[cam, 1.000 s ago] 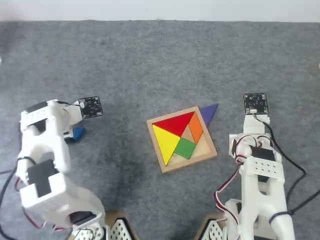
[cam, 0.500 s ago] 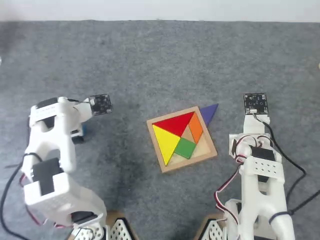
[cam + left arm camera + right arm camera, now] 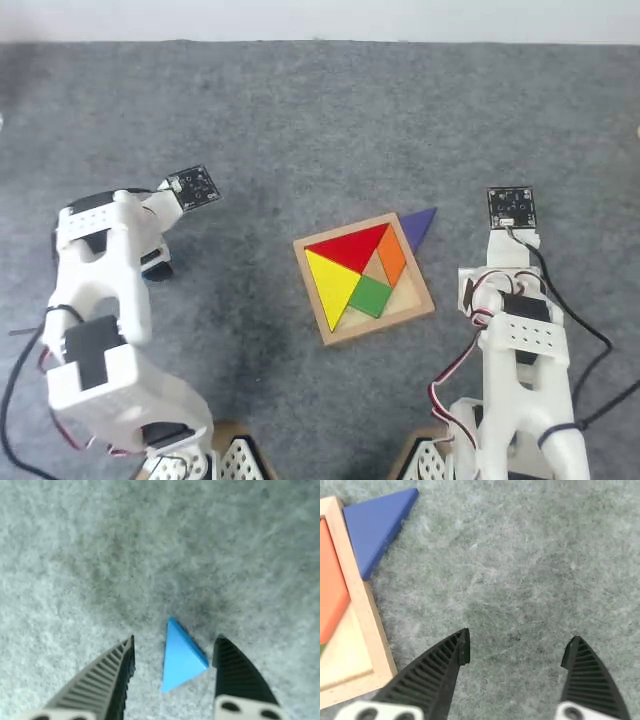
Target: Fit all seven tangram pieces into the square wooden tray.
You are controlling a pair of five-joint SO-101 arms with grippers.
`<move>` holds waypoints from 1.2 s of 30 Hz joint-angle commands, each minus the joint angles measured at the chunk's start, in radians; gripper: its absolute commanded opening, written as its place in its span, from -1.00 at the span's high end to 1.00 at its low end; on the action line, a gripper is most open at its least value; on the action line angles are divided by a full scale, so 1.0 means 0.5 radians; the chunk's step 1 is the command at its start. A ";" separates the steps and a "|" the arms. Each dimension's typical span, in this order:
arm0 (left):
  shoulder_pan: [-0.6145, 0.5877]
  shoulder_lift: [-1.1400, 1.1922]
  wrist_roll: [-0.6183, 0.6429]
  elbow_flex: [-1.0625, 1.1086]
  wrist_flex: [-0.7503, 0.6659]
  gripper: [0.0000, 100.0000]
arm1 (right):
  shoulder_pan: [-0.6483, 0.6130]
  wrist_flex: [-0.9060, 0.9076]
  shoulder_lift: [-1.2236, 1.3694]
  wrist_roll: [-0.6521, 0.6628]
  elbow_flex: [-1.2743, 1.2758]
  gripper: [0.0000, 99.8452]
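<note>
The square wooden tray (image 3: 382,330) lies mid-table holding a red triangle (image 3: 350,248), a yellow triangle (image 3: 328,282), an orange piece (image 3: 392,256) and a green square (image 3: 371,296). Bare wood shows beside them. A dark blue triangle (image 3: 418,225) lies on the carpet against the tray's far right corner, and the right wrist view has this dark blue triangle (image 3: 375,522) too. My left gripper (image 3: 175,640) is open low over the carpet, a finger on each side of a small light blue triangle (image 3: 181,659). My right gripper (image 3: 520,637) is open over bare carpet beside the tray's rim (image 3: 365,615).
Grey carpet covers the whole table. The left arm (image 3: 100,300) stands at the left and the right arm (image 3: 515,330) at the right of the tray. Open carpet stretches along the far side.
The left arm's wrist swung right and then slightly back, coming over the light blue triangle, which the arm now covers in the high view. The right arm and the tray stayed still.
</note>
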 commanded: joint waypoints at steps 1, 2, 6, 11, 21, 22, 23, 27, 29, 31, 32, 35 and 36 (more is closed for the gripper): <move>-0.021 -0.021 -0.043 -0.069 0.021 0.52 | -0.017 -0.032 -0.054 -0.003 -0.043 0.39; -0.021 -0.021 -0.043 -0.069 0.021 0.52 | -0.017 -0.032 -0.054 -0.003 -0.043 0.39; -0.025 -0.009 -0.049 -0.038 0.021 0.52 | -0.017 -0.029 -0.054 -0.003 -0.043 0.39; -0.043 0.138 -0.049 -0.066 0.009 0.52 | -0.017 -0.035 -0.054 -0.003 -0.043 0.39; -0.098 0.132 -0.077 -0.192 0.193 0.52 | -0.017 -0.038 -0.054 -0.003 -0.043 0.39; -0.098 0.098 -0.101 -0.192 0.264 0.52 | -0.017 -0.038 -0.054 -0.003 -0.043 0.39; -0.098 0.058 -0.117 -0.192 0.334 0.52 | -0.017 -0.038 -0.054 -0.003 -0.043 0.39; -0.107 -0.018 -0.120 -0.183 0.405 0.52 | -0.017 -0.038 -0.054 -0.003 -0.043 0.39; -0.107 -0.003 -0.114 -0.180 0.362 0.52 | -0.017 -0.038 -0.054 -0.003 -0.043 0.39; -0.107 0.037 -0.114 -0.180 0.334 0.52 | -0.017 -0.035 -0.054 -0.003 -0.043 0.39; -0.107 0.058 -0.114 -0.186 0.313 0.52 | -0.017 -0.035 -0.054 -0.003 -0.043 0.39; -0.107 0.132 -0.114 -0.189 0.193 0.52 | -0.017 -0.035 -0.054 -0.003 -0.043 0.39; -0.107 0.157 -0.114 -0.189 0.163 0.52 | -0.017 -0.035 -0.054 -0.003 -0.043 0.39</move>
